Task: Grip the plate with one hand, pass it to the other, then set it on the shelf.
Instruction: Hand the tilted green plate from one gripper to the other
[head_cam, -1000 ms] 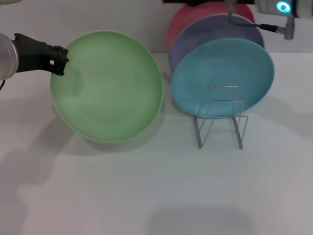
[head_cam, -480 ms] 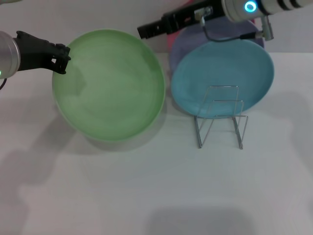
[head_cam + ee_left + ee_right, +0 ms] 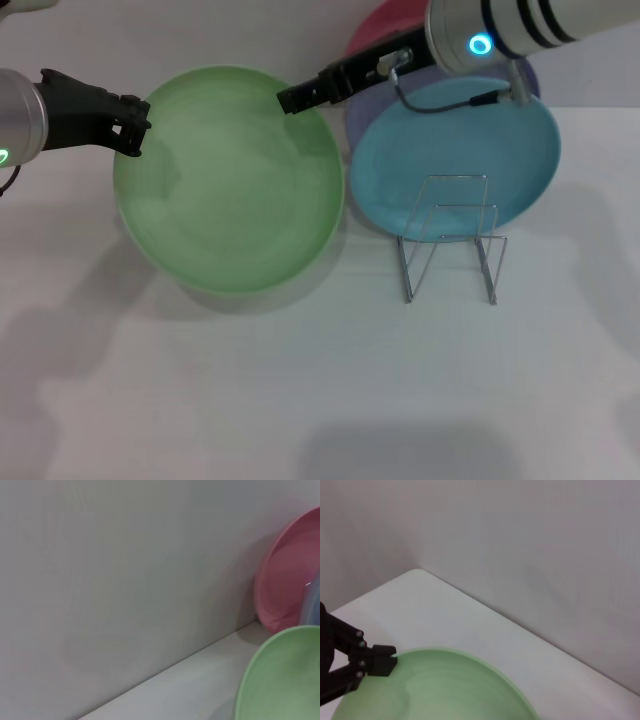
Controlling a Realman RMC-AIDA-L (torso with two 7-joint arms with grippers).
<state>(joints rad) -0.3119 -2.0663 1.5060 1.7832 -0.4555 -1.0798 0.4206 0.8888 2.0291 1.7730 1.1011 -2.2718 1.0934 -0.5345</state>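
1. Table (image 3: pixel 300 400): white, bearing the rack and stacked plates.
2. Plate (image 3: pixel 230 180): light green, raised off the table at 10 o'clock in the head view, tilted toward the camera.
3. Turquoise plate (image 3: pixel 455 150): leaning at 2 o'clock, ahead of lavender plate (image 3: pixel 365 105) and pink plate (image 3: pixel 375 30).
4. Shelf (image 3: pixel 450 240): wire rack at 3 o'clock, holding the turquoise, lavender and pink plates.
5. Left gripper (image 3: pixel 130 125): clenched on the plate's 9 o'clock rim.
6. Right gripper (image 3: pixel 295 98): over the plate's 1 o'clock rim; cannot tell whether parted or closed.
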